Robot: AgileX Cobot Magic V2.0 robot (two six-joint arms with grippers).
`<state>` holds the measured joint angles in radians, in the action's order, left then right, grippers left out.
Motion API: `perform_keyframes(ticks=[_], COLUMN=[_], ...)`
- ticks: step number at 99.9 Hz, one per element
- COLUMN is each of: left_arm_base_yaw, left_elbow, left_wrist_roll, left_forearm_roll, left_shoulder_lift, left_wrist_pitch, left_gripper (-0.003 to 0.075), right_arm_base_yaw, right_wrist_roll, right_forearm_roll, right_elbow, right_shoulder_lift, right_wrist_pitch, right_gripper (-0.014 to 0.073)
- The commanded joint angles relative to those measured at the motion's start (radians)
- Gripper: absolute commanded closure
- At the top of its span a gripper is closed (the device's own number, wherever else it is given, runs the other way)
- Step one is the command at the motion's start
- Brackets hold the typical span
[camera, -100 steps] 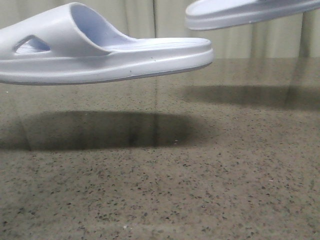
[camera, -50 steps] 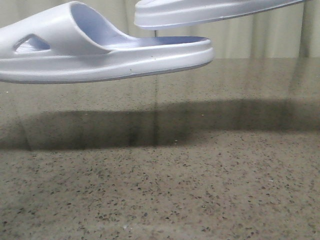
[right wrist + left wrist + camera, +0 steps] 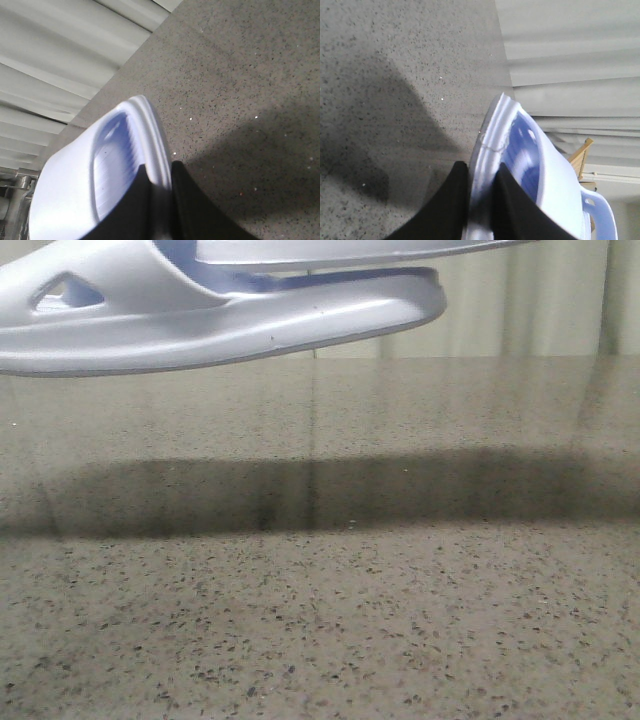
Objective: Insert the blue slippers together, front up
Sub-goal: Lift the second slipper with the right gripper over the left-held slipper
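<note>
Speckled bench [image 3: 320, 620] lies bare below; each arm's fingers [image 3: 445, 210] pinch one slipper's [image 3: 220, 325] edge, the second slipper [image 3: 330, 250] just entering the first's strap, nesting unfinished.

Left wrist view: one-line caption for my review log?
Left tool pinches the sole edge of a pale blue slipper held above the speckled table.
</note>
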<state>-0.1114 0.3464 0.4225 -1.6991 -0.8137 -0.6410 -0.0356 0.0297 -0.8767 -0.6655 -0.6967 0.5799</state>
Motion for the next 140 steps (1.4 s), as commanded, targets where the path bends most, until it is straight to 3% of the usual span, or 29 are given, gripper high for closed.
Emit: perform_keyframes(ticks=[1, 25, 85, 100, 140], left_arm_base_yaw=[0.001, 0.001, 0.001, 0.001, 0.001], left_elbow=[0.025, 0.025, 0.025, 0.025, 0.025], left_wrist_roll=[0.01, 0.009, 0.023, 0.025, 0.025], left_forearm_roll=[-0.066, -0.07, -0.13, -0.142, -0.154], left_shoulder_lift=[-0.002, -0.002, -0.002, -0.002, -0.004], left_wrist_pitch=[-0.072, -0.124, -0.222, -0.247, -0.304], left_gripper=[0.0704, 0.0704, 0.0704, 0.0704, 0.0704], right_arm_base_yaw=[-0.001, -0.001, -0.001, -0.009, -0.023], right_wrist_roll=[-0.03, -0.138, -0.145, -0.202, -0.285], right_forearm_roll=[-0.061, -0.17, -0.215, -0.294, -0.358], right_elbow=[-0.036, -0.036, -0.018, 0.019, 0.036], right_shoulder_lift=[-0.012, -0.038, -0.038, -0.038, -0.065], right_wrist_pitch=[-0.034, -0.021, 0.022, 0.027, 0.009], right_gripper=[0.0701, 0.0701, 0.0701, 0.0701, 0.0701])
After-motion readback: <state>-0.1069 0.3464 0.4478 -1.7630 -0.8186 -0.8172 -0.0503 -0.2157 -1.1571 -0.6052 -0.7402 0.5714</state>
